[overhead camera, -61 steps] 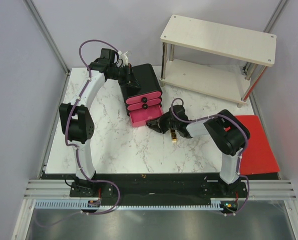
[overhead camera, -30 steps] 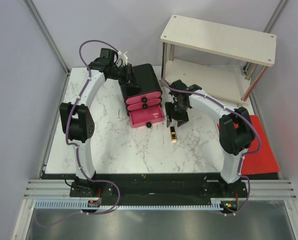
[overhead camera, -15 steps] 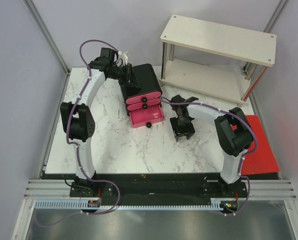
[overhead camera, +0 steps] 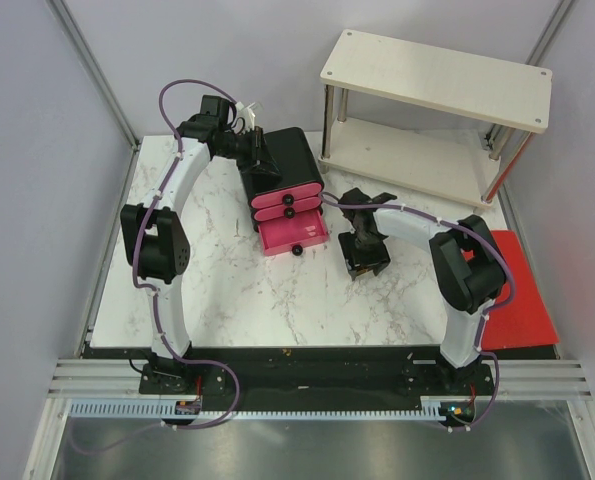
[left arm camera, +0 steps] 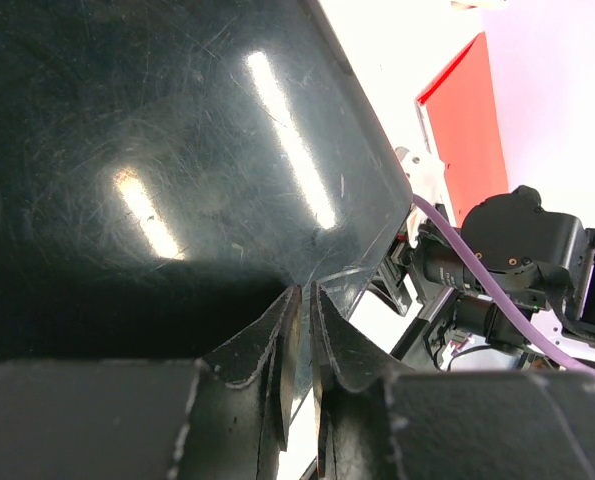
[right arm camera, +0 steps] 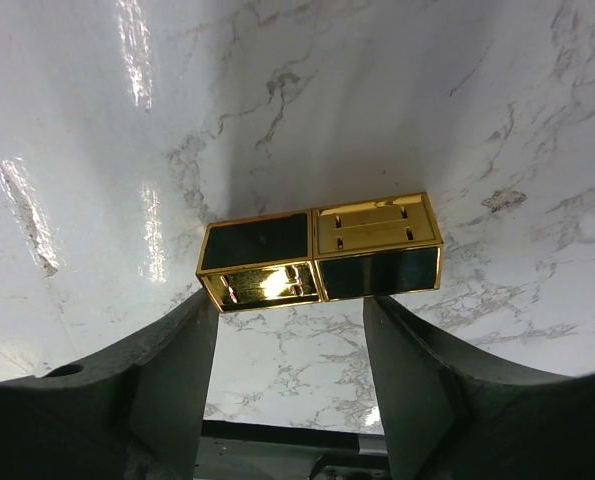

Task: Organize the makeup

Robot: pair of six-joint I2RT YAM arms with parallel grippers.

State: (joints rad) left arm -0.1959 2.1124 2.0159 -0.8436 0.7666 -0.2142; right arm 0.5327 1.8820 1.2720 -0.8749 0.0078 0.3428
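Observation:
The gold-black tube (right arm camera: 322,250) lies flat on the marble, just beyond the open fingertips of my right gripper (right arm camera: 289,305), and neither finger touches it. In the top view my right gripper (overhead camera: 365,262) covers the tube. My left gripper (left arm camera: 303,292) is shut, its tips resting on the glossy top of the black box (left arm camera: 157,150). In the top view my left gripper (overhead camera: 264,160) sits at the back left of the box (overhead camera: 299,158). The box's lowest pink drawer (overhead camera: 294,235) is pulled out. No other makeup shows.
A two-level white shelf (overhead camera: 437,75) stands at the back right. A red mat (overhead camera: 517,290) lies at the right table edge. My right arm also shows past the box edge in the left wrist view (left arm camera: 517,245).
My right gripper left the open drawer, swung up and right, then came down over the gold-black tube. The left arm and box have not moved, but the tube has turned.

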